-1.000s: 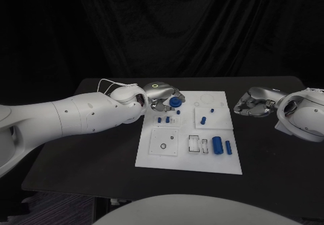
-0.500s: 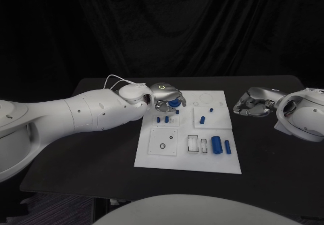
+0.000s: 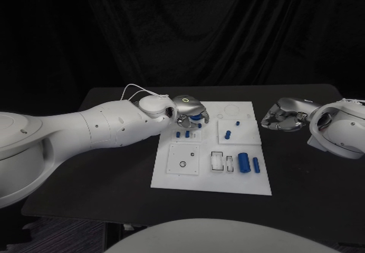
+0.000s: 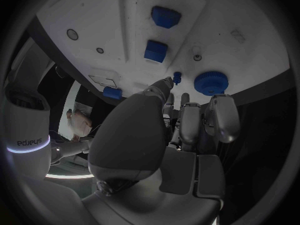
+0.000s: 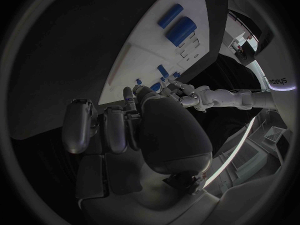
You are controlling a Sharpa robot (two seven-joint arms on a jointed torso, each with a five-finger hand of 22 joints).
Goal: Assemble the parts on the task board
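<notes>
Board: white task board (image 3: 182, 179) lies mid-table, near edge toward the robot.
Near parts: a large blue cylinder (image 3: 244, 162) and a thinner one (image 3: 257, 165) lie on the board's right near part.
Left hand (image 3: 190, 115): over the board's far left corner, fingers at a small blue peg (image 4: 211, 82); whether it is actually gripped cannot be told.
Right hand (image 3: 283, 117): off the board's far right edge, fingers curled in on nothing.

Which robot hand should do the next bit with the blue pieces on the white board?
Probably the left hand. It is already over the far part of the task board, right by the round blue part and small blue pegs. The right hand is off the board's far right edge, over the black table.
</notes>
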